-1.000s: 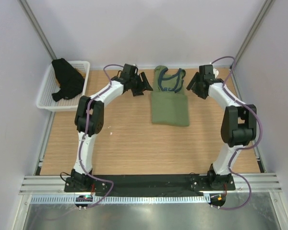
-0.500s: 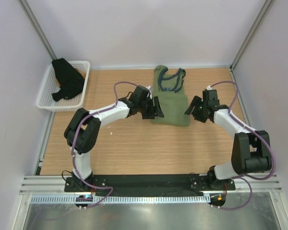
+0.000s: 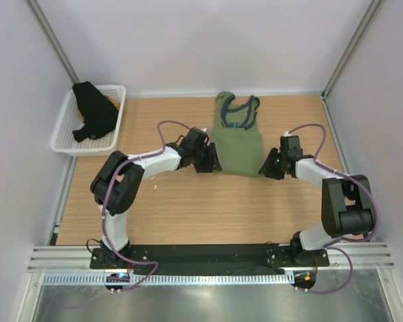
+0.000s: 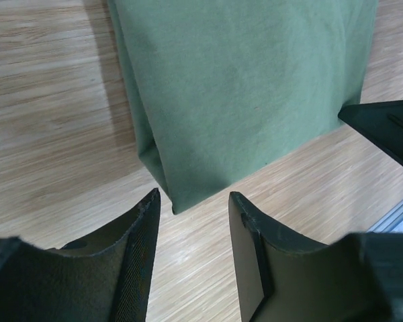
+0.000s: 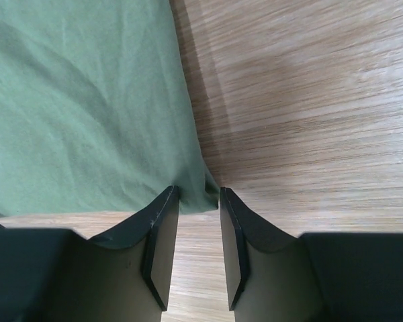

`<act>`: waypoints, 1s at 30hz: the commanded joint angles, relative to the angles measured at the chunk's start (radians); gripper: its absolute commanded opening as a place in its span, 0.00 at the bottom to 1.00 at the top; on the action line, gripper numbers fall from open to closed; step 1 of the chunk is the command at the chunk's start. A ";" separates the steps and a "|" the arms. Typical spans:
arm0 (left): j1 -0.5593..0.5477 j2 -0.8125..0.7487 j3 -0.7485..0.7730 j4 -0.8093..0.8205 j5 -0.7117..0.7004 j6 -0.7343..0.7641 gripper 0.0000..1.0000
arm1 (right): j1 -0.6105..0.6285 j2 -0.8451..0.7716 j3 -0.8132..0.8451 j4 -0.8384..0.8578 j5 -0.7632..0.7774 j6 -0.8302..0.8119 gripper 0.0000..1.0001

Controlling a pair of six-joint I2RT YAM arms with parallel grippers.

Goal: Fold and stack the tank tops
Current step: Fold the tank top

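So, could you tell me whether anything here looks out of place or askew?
Nothing looks damaged or spilled. The only untidy thing is the black tank top, bunched up in the white basket at the far left. The olive tank top lies flat and fairly straight.

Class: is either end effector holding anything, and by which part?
Nothing is clamped. The right end effector straddles one hem corner of the olive tank top, jaws apart; the left end effector, open, straddles the other.
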 commanded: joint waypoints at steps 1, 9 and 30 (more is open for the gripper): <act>-0.001 0.016 0.009 0.049 -0.014 -0.008 0.46 | 0.002 -0.009 -0.017 0.063 -0.007 0.000 0.37; -0.001 0.045 0.015 0.034 -0.039 -0.014 0.34 | 0.004 0.011 -0.045 0.099 -0.013 0.002 0.26; -0.009 -0.259 -0.411 0.097 -0.062 -0.040 0.00 | 0.146 -0.302 -0.186 -0.149 -0.023 0.036 0.03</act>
